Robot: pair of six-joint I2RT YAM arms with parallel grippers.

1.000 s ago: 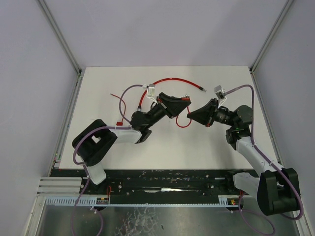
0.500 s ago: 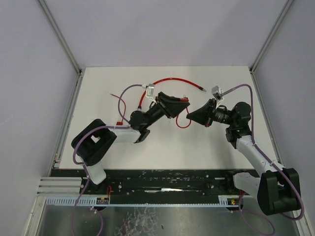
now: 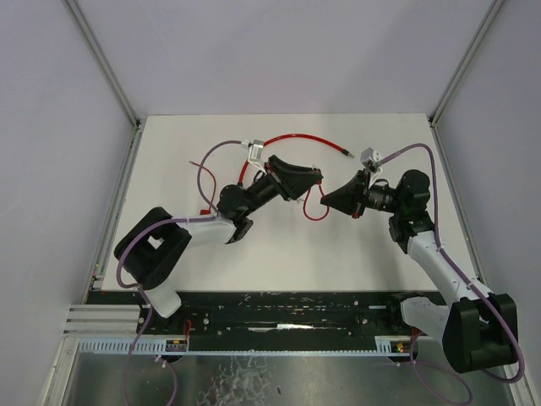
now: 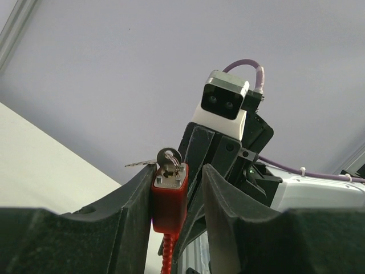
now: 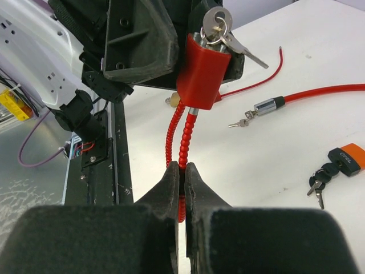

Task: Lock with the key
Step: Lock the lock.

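One key (image 5: 217, 21) sits in the lock (image 5: 202, 71); right end effector (image 5: 182, 171) pinches its cable (image 5: 183, 134), left end effector (image 4: 178, 171) open around it; locking seemingly undone.

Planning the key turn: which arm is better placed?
Probably left: the open left fingers straddle the red lock body holding the silver key, while the right fingers are shut on the red coiled cable.

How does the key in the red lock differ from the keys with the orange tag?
The key in the red lock stands inserted, held up off the table, with a second key dangling from its ring; the orange-tagged keys lie on the table. It carries no tag; they carry an orange one. Both are small keys.
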